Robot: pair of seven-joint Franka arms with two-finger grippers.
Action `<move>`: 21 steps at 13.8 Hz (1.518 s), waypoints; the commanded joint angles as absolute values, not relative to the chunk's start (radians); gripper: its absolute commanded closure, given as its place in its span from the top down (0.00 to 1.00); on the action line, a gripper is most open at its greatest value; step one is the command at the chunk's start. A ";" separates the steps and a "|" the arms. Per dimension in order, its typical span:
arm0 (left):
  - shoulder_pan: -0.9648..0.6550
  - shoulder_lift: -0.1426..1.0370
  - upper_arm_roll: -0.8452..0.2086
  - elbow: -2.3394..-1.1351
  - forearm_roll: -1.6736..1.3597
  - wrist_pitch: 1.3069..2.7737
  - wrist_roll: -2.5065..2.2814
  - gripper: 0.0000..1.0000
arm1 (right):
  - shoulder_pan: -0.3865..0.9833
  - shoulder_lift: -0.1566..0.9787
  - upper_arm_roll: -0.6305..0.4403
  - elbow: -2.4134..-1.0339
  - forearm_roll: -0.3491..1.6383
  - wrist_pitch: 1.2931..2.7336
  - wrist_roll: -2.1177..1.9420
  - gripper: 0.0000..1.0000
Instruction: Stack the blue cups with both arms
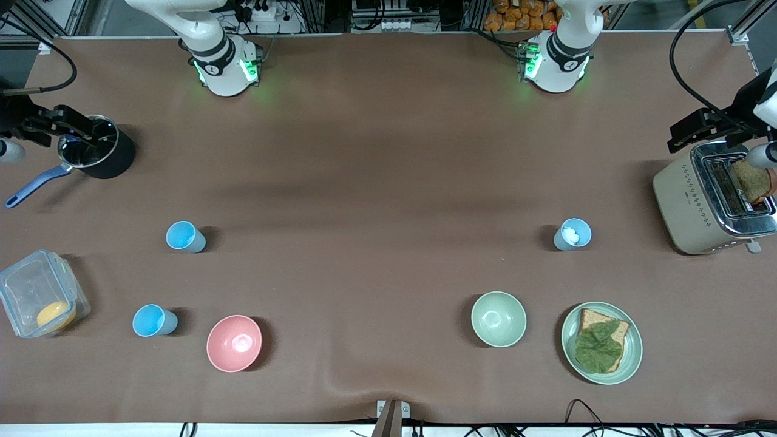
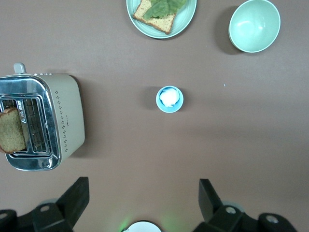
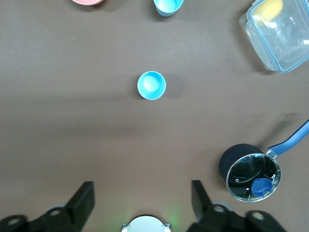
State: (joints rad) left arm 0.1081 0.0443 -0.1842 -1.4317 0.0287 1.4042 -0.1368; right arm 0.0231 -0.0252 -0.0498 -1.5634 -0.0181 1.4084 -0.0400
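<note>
Your left gripper (image 2: 140, 203) hangs high above the table at the left arm's end, jaws spread wide and holding nothing. Your right gripper (image 3: 140, 203) hangs just as high at the right arm's end, its fingers (image 3: 83, 198) equally wide apart and empty. Both wrists point straight down, and both arms wait, raised.

A: The worktop (image 1: 376, 182) looks like matt brown cloth, faintly rippled; the blue cups (image 1: 185, 237) look smooth plastic.

B: The toaster (image 1: 707, 203) has a shiny metal top, and the pot (image 3: 252, 177) gleams inside, matt black outside.
</note>
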 commanded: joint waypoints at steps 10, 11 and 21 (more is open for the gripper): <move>0.120 0.081 -0.175 -1.555 0.052 1.543 -0.087 1.00 | 0.002 -0.049 -0.040 -1.578 -0.002 1.417 -0.032 1.00; 0.132 0.077 -0.175 -1.622 0.051 1.613 -0.089 1.00 | 0.002 -0.045 -0.038 -1.580 -0.002 1.411 -0.032 1.00; 0.166 0.204 -0.175 -2.036 0.052 2.181 -0.095 1.00 | -0.031 0.080 -0.040 -1.837 -0.017 1.649 -0.034 1.00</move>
